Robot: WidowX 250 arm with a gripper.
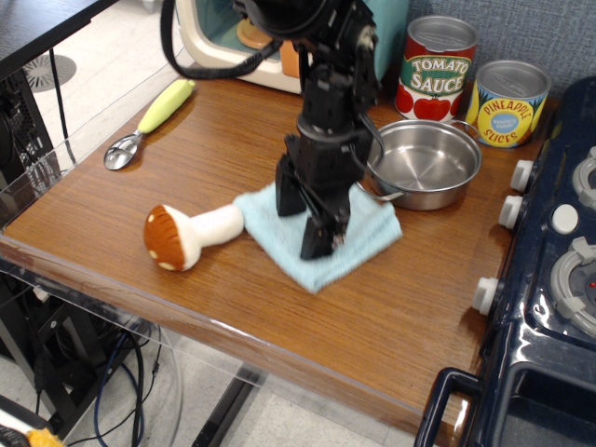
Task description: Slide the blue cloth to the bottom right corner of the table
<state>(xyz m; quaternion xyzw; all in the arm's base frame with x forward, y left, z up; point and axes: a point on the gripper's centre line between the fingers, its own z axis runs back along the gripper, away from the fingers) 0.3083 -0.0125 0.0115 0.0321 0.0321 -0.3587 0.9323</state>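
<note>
The blue cloth [361, 237], a pale blue folded towel, lies flat on the brown wooden table [410, 312], just front-left of the steel pot. My black gripper [303, 222] stands upright on the cloth's middle. Its fingers [316, 240] are spread apart and both tips press down on the cloth, gripping nothing. The arm hides the cloth's centre and part of the pot's left handle. The cloth's left corner touches the stem of a toy mushroom.
A toy mushroom [184, 237] lies on its side left of the cloth. A steel pot [426, 163] sits behind-right. A green-handled spoon [149, 121] lies at the far left. Two cans [438, 67] and a toy microwave [223, 42] stand at the back. A navy toy stove [559, 279] is at the right.
</note>
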